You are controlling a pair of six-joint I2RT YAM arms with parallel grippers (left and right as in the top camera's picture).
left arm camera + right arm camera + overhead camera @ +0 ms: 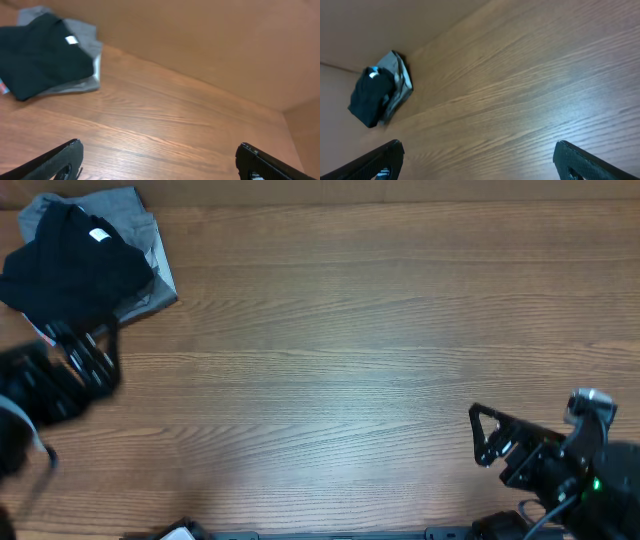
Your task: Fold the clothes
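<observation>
At the far left corner of the worktop (350, 350), the black T-shirt (70, 265) lies in a compact, roughly folded bundle, its small white neck label (98, 235) facing up. It rests on top of a grey garment (155, 280), which shows along the bundle's far and right edges. Nothing is touching either piece of cloth.

High above the table hangs the left gripper (160, 162), its two fingers spread wide apart with only bare wood between them; from above it looks blurred, and its dark fingers are well away from the shirt. Over at the near right corner, well apart from the clothes, the right gripper (478, 437) hangs above the wood with its fingers (385, 157) spread just as wide, and nothing is caught in them. Its wrist camera sees the dark bundle small, in the distance.
</observation>
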